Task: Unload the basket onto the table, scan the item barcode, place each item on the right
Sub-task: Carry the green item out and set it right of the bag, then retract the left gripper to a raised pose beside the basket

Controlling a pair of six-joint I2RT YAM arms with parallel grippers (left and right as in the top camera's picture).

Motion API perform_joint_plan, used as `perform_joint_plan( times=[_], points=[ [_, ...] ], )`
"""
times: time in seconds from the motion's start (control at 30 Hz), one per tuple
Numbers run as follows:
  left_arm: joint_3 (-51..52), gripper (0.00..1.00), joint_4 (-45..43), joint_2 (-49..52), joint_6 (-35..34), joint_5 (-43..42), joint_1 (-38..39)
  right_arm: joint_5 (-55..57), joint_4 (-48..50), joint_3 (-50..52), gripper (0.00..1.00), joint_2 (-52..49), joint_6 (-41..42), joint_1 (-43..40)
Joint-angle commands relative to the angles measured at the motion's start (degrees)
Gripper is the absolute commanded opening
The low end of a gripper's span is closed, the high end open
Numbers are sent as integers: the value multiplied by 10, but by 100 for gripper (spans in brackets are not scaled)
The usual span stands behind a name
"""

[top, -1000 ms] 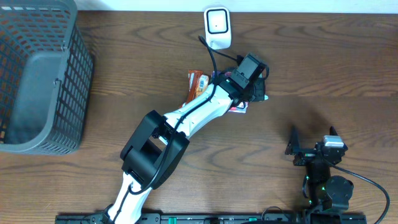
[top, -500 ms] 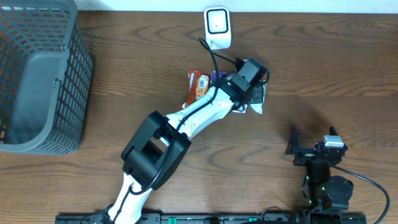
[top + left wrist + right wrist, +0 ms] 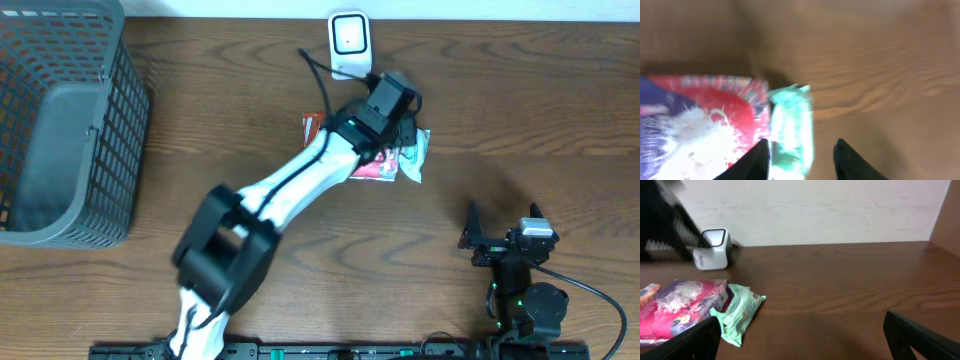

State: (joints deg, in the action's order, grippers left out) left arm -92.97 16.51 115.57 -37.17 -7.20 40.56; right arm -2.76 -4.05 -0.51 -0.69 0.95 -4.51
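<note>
The green packet [image 3: 740, 311] lies flat on the desk [image 3: 520, 100], touching the red packet [image 3: 682, 305] on its left, both just in front of the white scanner [image 3: 349, 42]. The left claw [image 3: 802, 155] hovers right over the green packet's edge, fingers partly apart, gripping nothing. Near the desk's front edge, well apart, the right claw [image 3: 802, 330] gapes wide and empty.

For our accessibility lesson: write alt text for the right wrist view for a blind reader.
A pink packet and a green packet lie touching on a wooden table, a white barcode scanner standing behind them. The right gripper, open, shows dark fingers at the bottom corners.
</note>
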Motion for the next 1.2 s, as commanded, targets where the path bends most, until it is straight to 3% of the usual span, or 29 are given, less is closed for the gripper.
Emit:
perform_joint_plan(
  times=[0.0,0.17,0.23,0.43,0.57,0.7,1.17],
  points=[
    [-2,49,20,-101,38,2,-20,1,-1,2,99,3,-6,4],
    [-2,73,129,-195,130,4,-57,1,-1,2,99,3,-6,4],
    [-2,79,188,-226,164,12,-80,1,-1,2,99,3,-6,4],
    [-2,84,356,-286,165,64,-165,1,-1,2,99,4,-6,4],
    [-2,98,436,-292,166,64,-217,1,-1,2,99,3,-6,4],
    [-1,98,500,-291,166,81,-260,1,-1,2,99,3,-6,4],
    [-1,98,524,-291,163,81,-340,1,-1,2,99,3,-6,4]
  ],
)
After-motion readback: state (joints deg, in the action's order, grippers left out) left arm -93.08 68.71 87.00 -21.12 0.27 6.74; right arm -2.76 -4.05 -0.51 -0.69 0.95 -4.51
